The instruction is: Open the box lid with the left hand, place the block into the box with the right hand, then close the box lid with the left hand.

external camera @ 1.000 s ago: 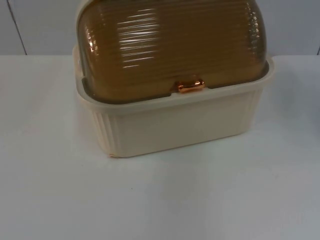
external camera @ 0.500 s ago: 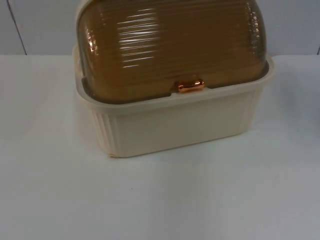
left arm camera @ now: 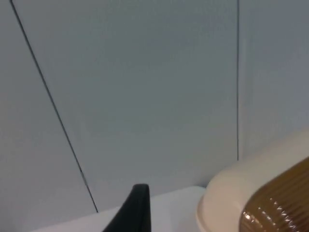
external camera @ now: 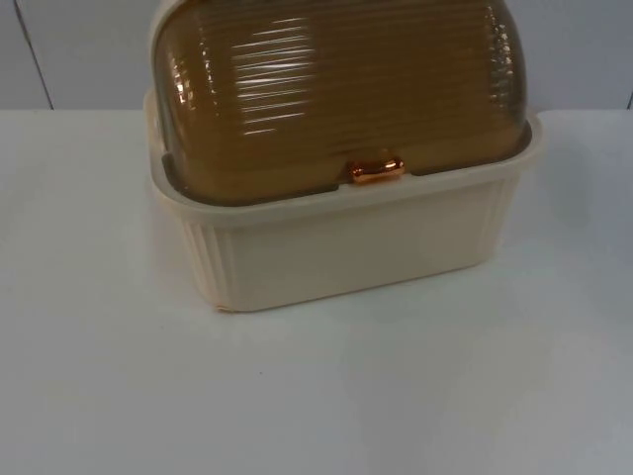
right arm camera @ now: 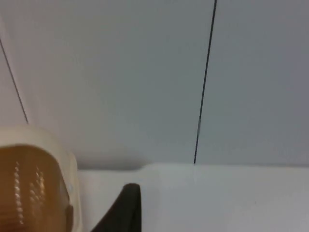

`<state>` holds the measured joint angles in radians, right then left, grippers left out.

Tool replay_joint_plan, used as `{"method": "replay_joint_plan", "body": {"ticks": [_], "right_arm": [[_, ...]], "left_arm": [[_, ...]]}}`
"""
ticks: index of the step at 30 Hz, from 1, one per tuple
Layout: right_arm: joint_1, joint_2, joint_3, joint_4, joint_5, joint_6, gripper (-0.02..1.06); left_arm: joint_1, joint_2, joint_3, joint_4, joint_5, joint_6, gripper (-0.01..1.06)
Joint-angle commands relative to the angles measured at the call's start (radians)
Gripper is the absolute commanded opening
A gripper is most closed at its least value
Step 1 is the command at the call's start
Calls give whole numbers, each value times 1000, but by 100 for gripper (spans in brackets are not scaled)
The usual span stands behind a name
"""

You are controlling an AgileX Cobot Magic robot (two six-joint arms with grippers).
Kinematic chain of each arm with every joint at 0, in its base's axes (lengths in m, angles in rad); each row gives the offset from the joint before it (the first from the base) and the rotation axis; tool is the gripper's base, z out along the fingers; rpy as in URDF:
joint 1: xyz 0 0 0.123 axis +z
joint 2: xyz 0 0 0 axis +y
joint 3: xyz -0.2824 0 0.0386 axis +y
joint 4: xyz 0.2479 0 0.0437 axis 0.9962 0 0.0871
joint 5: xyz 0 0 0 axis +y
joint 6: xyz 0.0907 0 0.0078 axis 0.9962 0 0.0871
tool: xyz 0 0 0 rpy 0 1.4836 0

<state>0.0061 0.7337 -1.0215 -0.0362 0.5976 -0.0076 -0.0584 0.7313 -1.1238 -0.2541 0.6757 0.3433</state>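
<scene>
The white counter is lying bare in front. Behind it the cream box is sitting with its amber ribbed lid shut, copper handle facing forward. Both arms are waiting beside the box near the grey wall; I cannot tell how either arm's jaws stand. The job looks finished: no block is left on the counter.

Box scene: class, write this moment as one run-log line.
box: on table | lid: closed | handle: free | left gripper: beside box, waiting | right gripper: beside box
</scene>
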Motion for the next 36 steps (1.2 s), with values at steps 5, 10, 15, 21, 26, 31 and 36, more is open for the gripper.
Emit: {"method": "replay_joint_plan", "body": {"ticks": [5, 10, 15, 21, 26, 31, 36], "right_arm": [[4, -277, 1, 12, 34, -33, 105], [4, -418, 1, 12, 104, -65, 105], [4, -521, 1, 12, 232, -97, 105], [4, -657, 1, 10, 252, -125, 105], [4, -734, 1, 1, 252, -142, 105], [4, -734, -1, -40, 260, -136, 105], [4, -734, -5, -40, 285, -107, 105]], "left_arm": [[2, -225, 3, -24, 26, -54, 104], [2, -353, 3, -24, 49, -60, 104], [2, -483, 3, 9, 89, -60, 104], [2, -641, 3, 72, 93, -60, 104], [2, -719, 3, 139, 91, -61, 104], [4, -731, -5, 246, 111, -106, 104], [2, -731, 1, 249, 153, -151, 104]]}}
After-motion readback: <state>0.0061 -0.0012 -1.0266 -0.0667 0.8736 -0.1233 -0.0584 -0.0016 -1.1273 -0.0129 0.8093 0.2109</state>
